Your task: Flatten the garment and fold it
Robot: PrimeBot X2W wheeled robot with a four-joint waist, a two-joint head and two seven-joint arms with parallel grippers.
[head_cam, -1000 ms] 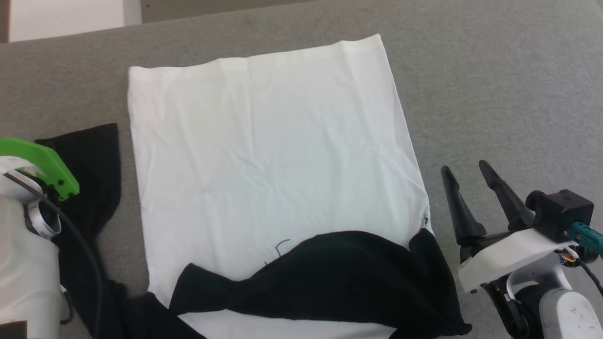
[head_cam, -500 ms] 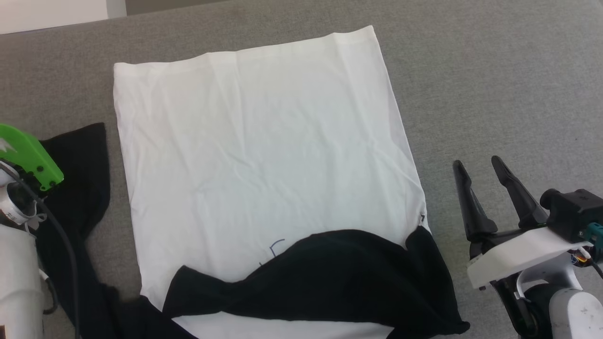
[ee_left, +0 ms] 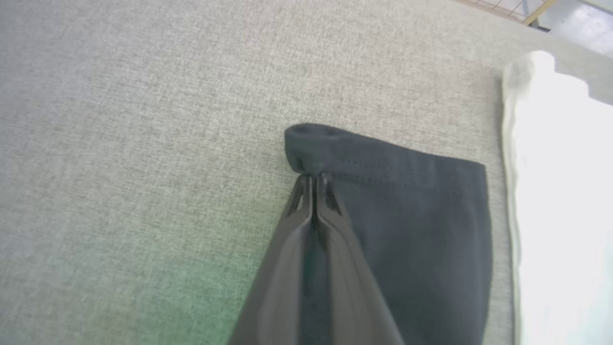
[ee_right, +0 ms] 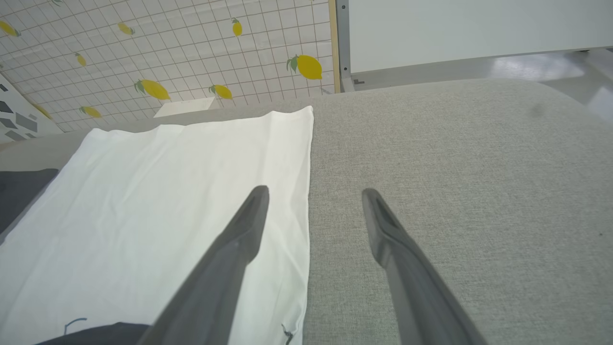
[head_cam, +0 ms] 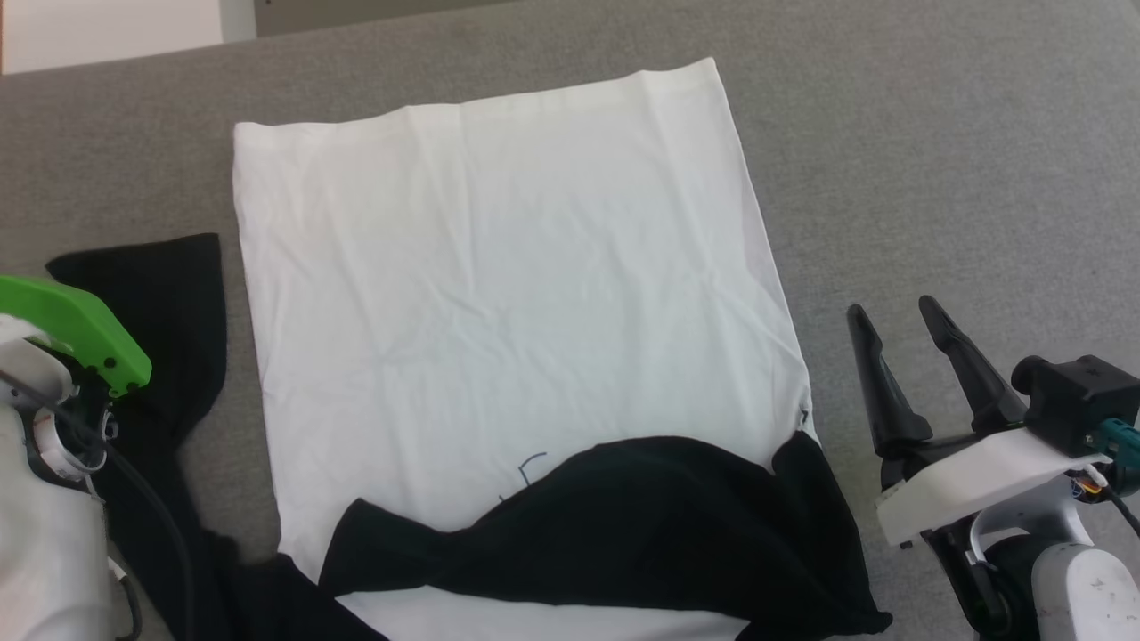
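The garment [head_cam: 517, 294] lies spread on the grey surface, white body flat with its hem at the far end. One black sleeve [head_cam: 169, 312] stretches out to the left. The other black sleeve [head_cam: 623, 525] is folded across the near end of the white body. In the left wrist view my left gripper [ee_left: 311, 181] is shut on the outer corner of the left sleeve's cuff [ee_left: 306, 143], which bunches at the fingertips. My right gripper [head_cam: 893, 309] stands open to the right of the garment, its fingers [ee_right: 239, 239] hovering over the bare grey surface and holding nothing.
The grey fabric surface [head_cam: 935, 160] runs well past the garment on the right and far sides. My left wrist's green cover [head_cam: 76, 329] sits over the left sleeve. A tiled wall with lemon prints [ee_right: 153, 48] stands beyond the far edge.
My left gripper has closed on the left sleeve's cuff corner. The head view has shifted a little; the garment's body and the right gripper stay where they were.
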